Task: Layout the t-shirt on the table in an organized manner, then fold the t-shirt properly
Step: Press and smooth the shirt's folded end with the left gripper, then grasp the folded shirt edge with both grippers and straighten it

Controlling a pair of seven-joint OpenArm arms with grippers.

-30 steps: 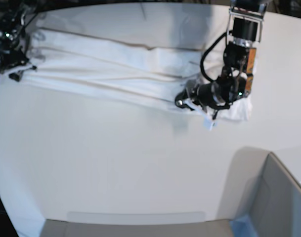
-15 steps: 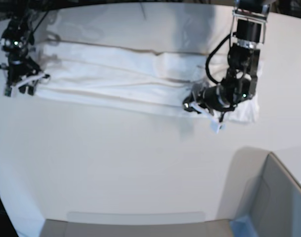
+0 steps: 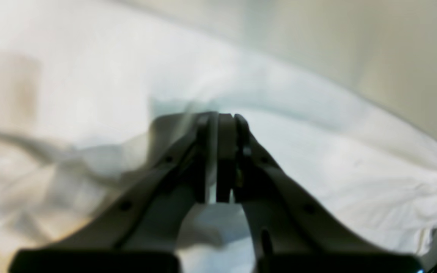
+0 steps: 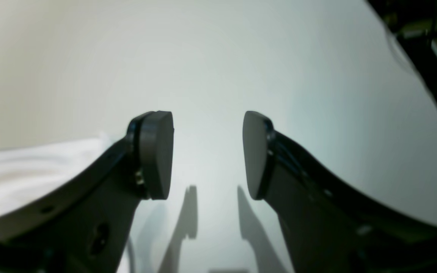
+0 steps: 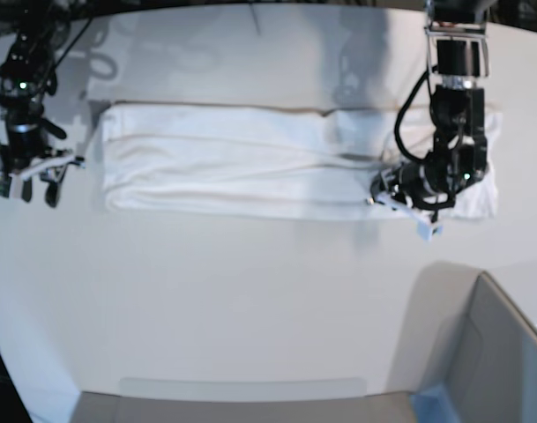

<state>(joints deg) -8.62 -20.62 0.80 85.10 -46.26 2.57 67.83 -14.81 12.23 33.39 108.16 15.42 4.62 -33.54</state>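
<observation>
Your t-shirt point(image 5: 250, 159) lies as a long folded band across the far half of the counter point(image 5: 250, 300), your left end effector point(image 5: 424, 222) clenched on its end while your right end effector point(image 5: 26, 181) hangs released, just off the other end.

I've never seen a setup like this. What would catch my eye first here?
Probably the long white t-shirt, folded into a flat band across the far half of the big white table. Next, the two black robot arms at its ends: the left claw, on the picture's right, pressed shut at the shirt's end, and the right claw, on the picture's left, spread open just off the other end. A grey box sits in the near right corner.
</observation>
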